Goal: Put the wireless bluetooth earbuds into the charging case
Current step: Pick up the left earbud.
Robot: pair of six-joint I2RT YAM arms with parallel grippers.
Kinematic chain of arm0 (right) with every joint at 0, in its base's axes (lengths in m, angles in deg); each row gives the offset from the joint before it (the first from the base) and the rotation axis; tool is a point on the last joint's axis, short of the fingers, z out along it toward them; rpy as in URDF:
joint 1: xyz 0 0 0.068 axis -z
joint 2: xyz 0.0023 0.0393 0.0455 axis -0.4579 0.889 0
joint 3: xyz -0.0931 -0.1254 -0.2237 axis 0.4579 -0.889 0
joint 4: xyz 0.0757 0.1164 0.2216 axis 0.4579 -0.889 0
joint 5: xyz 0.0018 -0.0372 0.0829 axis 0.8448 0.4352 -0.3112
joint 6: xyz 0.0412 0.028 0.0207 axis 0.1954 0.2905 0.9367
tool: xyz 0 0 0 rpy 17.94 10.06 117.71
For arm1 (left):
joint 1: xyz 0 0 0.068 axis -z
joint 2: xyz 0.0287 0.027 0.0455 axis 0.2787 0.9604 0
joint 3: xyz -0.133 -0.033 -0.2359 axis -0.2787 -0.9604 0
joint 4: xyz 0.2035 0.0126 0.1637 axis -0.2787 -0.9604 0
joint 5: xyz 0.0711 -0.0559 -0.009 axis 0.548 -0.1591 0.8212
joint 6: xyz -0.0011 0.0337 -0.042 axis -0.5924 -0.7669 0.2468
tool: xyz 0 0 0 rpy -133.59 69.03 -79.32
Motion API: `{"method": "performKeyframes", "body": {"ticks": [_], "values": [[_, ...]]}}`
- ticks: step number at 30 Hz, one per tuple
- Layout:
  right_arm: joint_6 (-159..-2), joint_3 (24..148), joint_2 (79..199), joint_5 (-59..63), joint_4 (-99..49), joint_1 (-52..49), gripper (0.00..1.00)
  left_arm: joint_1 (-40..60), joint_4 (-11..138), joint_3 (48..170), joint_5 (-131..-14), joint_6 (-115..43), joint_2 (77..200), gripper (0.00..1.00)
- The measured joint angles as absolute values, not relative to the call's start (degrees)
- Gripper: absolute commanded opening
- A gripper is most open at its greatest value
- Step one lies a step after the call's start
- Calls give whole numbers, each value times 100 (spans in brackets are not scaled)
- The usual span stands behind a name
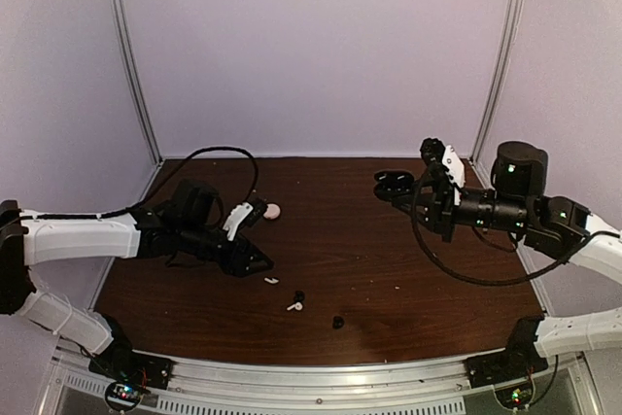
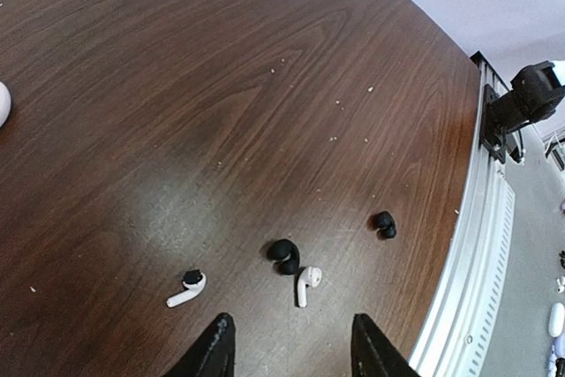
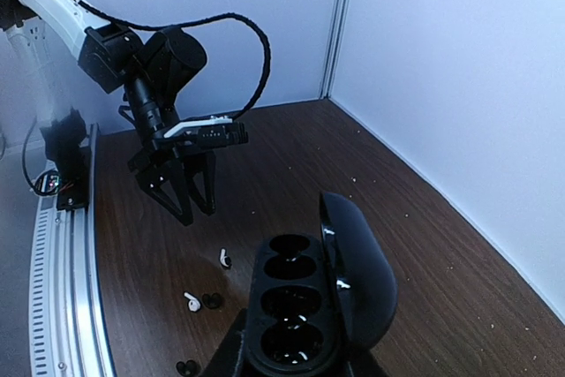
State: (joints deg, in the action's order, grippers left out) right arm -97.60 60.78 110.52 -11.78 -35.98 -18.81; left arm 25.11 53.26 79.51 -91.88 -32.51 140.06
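Toward the table (image 1: 369, 269)'s far right corner, the right gripper (image 1: 406, 191) pinches the open charging case (image 3: 291, 306), its fingers mostly hidden beneath it. Over the table's left half, the left gripper (image 2: 291, 350) hangs with fingers spread, holding nothing. Both black earbuds (image 2: 284, 256) lie near the table's front edge, among two white earbuds (image 2: 306, 284).

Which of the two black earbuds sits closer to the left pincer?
The black earbud right beside a white stemmed earbud, just ahead of the open left pincer. The other black earbud lies alone, nearer the metal rail.
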Motion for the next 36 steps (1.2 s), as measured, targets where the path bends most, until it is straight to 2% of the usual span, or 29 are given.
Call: {"method": "performKeyframes", "body": {"ticks": [8,16,27,36], "values": [[-9639,5538,10095,-927,-2855,-1881,0,2680,5322,7951,-9122,-3363,14100,45],[-9792,5685,10517,-1233,-3001,-1879,0,2966,5235,8053,-8952,-3428,14336,42],[-9830,5812,10840,-1445,-3259,-1881,0,3272,4926,8488,-8095,-3378,14863,37],[-9736,5812,10836,-1443,-3255,-1881,0,3604,4782,8810,-8132,-3210,15276,34]]}}
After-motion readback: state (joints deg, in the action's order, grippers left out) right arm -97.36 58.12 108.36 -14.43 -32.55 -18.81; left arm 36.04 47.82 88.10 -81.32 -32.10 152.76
